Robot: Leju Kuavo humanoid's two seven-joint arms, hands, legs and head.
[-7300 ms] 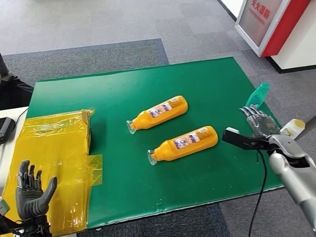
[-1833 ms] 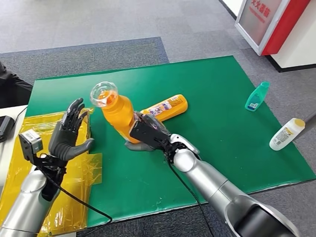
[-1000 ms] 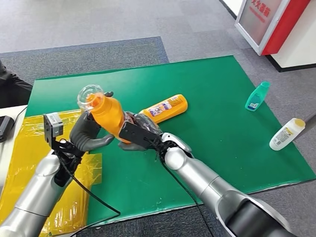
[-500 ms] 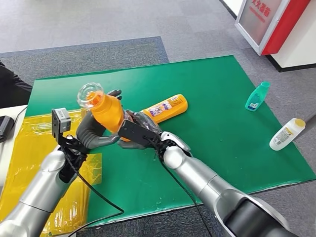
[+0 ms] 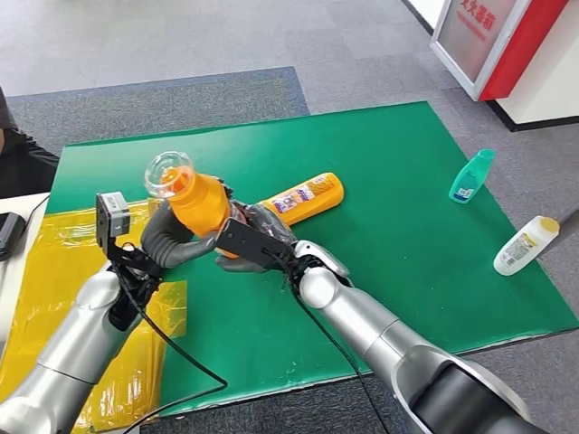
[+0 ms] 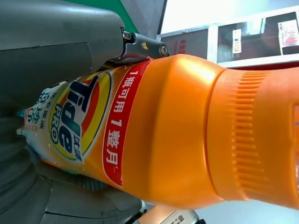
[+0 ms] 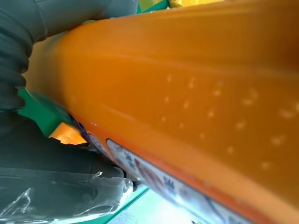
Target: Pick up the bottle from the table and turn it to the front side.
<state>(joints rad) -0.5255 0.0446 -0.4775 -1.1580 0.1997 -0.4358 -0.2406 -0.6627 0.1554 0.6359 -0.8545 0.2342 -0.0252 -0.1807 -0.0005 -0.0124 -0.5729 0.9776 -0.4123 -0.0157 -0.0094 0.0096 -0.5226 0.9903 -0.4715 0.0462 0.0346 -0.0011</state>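
Above the green bench's (image 5: 410,181) left half, both hands wrap the glossy orange plastic bottle (image 5: 198,201), ribbed at the neck with a clear cap: right hand (image 5: 249,240) gripping its base, left hand (image 5: 167,240) cupping its shoulder.

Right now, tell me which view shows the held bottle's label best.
The left wrist view: the label faces that camera, logo and red band readable. The right wrist view catches a sliver of label along the orange bottle. In the head view the hands hide it.

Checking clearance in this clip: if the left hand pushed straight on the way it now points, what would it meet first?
The left hand already wraps the held orange bottle; just past that lies the right hand, though depth is unclear.
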